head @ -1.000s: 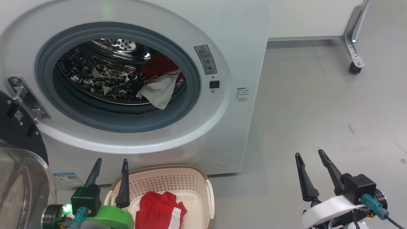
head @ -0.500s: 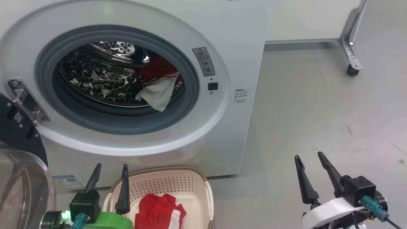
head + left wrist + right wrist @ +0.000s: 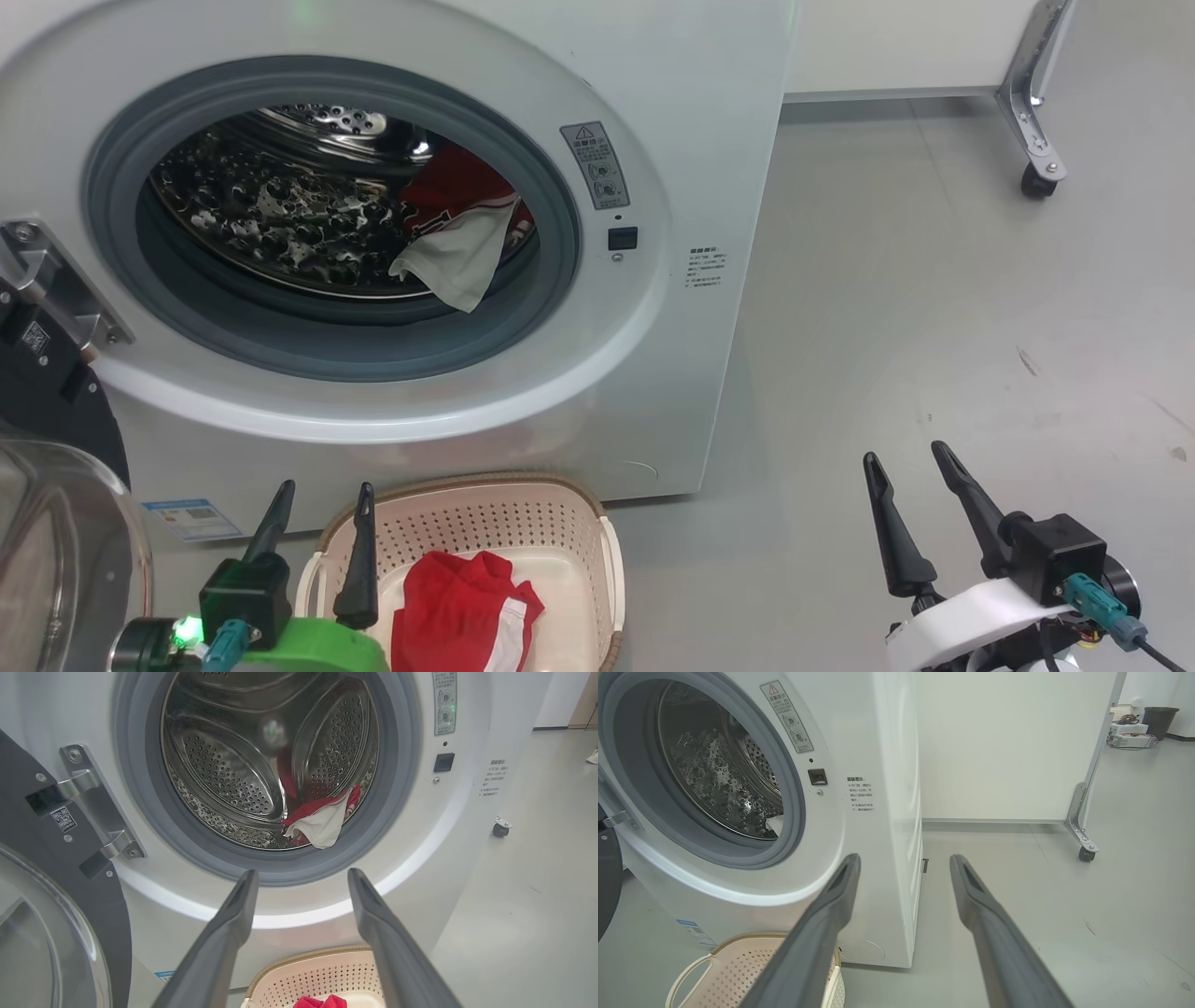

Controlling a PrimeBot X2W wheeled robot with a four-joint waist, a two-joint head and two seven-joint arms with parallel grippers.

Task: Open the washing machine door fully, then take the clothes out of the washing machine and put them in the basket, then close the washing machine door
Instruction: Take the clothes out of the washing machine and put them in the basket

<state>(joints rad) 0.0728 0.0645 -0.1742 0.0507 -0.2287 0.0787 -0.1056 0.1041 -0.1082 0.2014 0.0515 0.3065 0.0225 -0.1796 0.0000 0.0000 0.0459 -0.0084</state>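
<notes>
A big white front-loading washing machine (image 3: pixel 719 112) is seen with its large round glossy black door (image 3: pixel 42 420) swung wide to the robot's left. The door's bulging clear glass window (image 3: pixel 65 560) is shown at the lower left of the head view. Inside the perforated steel drum (image 3: pixel 271 215), a red garment with a white panel (image 3: pixel 457 252) is lodged at the right side. Its white part is draped down over the drum's lip toward the grey rubber ring (image 3: pixel 327 345).

A small cream plastic basket with a brown woven-look rim (image 3: pixel 523 523) is set on the grey floor (image 3: pixel 934 280) just in front of the machine, below the opening. A second red garment with white trim (image 3: pixel 457 607) is laid inside it. A small blue label (image 3: pixel 182 518) is fixed low on the machine's front.

The left pincer (image 3: pixel 325 486) is held released, its two dark fingers spread with nothing between them, beside the basket's left rim. In the left wrist view it is pointed toward the lower edge of the opening. The right pincer (image 3: pixel 906 453) is likewise released and empty, held over bare floor well to the right of the machine and apart from the basket. A metal leg on a black castor (image 3: pixel 1034 177) is seen at the far right.
</notes>
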